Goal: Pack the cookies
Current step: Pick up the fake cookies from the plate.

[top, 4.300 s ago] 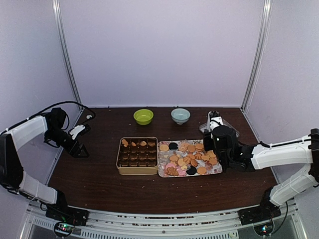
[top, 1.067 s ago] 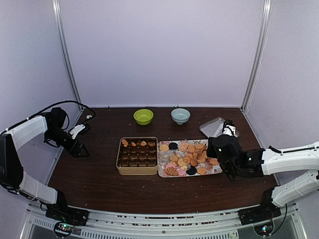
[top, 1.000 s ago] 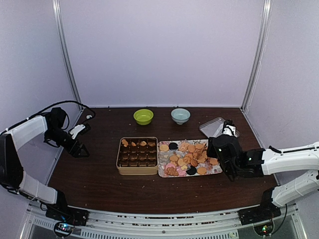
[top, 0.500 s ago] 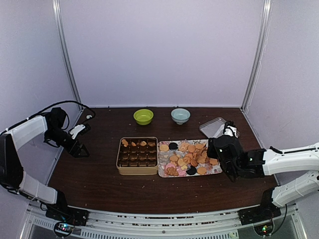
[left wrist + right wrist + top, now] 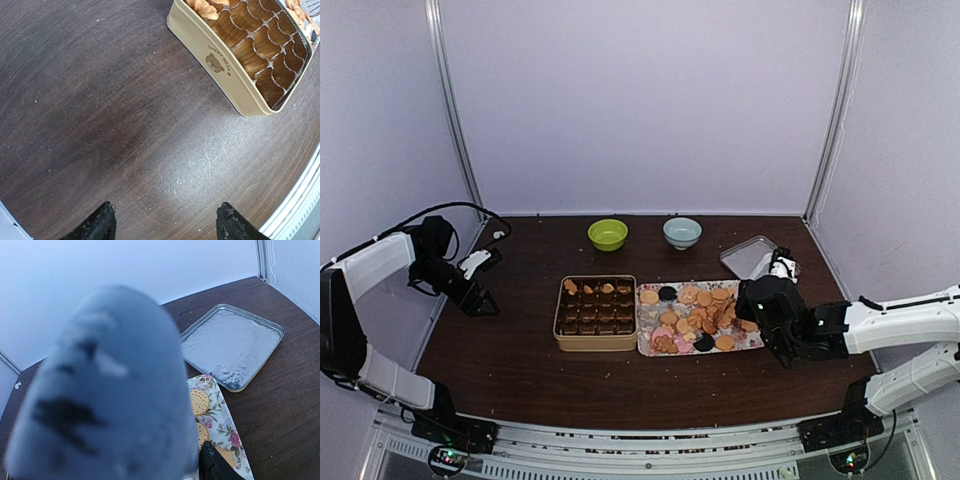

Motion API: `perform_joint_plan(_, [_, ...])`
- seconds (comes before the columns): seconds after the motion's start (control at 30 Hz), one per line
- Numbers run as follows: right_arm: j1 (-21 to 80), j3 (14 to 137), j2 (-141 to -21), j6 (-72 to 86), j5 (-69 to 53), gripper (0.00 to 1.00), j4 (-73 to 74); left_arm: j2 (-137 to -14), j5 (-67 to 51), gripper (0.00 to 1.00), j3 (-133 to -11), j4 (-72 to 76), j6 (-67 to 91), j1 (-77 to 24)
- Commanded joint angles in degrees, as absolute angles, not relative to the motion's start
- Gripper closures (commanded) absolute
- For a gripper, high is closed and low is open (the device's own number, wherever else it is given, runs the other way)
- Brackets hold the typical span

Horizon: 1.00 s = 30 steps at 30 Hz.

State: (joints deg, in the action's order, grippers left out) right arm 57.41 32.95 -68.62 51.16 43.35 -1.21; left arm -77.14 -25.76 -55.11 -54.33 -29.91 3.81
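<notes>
Many cookies [image 5: 695, 318] lie heaped on the floral tray [image 5: 650, 347], just right of the tan tin [image 5: 595, 344]; a few sit in the tin's back row. Left gripper [image 5: 162, 226] hovers over the table [image 5: 520, 370] well left of the tin, fingers apart, nothing between. Right gripper [image 5: 752, 300] is at the tray's right edge; a blurred grey shape [image 5: 110, 390] fills its wrist view, but its pincer is part open and closing.

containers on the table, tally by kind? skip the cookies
Bowls: 2 (green bowl, pale blue bowl)
Tan tin with paper cups: 1
Floral tray: 1
Silver metal tray: 1
Total: 5
</notes>
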Motion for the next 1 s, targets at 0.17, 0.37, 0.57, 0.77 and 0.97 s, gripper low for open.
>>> perform_joint_plan(0.17, [56.81, 31.47, -70.58, 47.59, 41.7, 0.63, -12.81, -76.15, -26.4, 0.29, -55.72, -55.02, -30.55, 4.34])
perform_joint_plan(0.37, [56.52, 30.42, -68.44, 47.21, 41.5, 0.77, -13.97, -76.38, -26.54, 0.29, -55.93, -55.02, -30.46, 4.34])
perform_joint_plan(0.57, [56.54, 28.97, -66.36, 46.66, 41.01, 0.87, -15.48, -76.55, -26.72, 0.29, -56.16, -55.11, -30.48, 4.38])
perform_joint_plan(0.77, [56.5, 29.43, -65.5, 43.62, 40.11, 0.97, -17.74, -76.6, -26.84, 0.29, -56.16, -55.11, -30.39, 4.34])
perform_joint_plan(0.97, [56.15, 31.6, -64.17, 38.71, 39.73, 1.0, -17.98, -76.38, -26.72, 0.29, -56.15, -55.25, -30.57, 4.35])
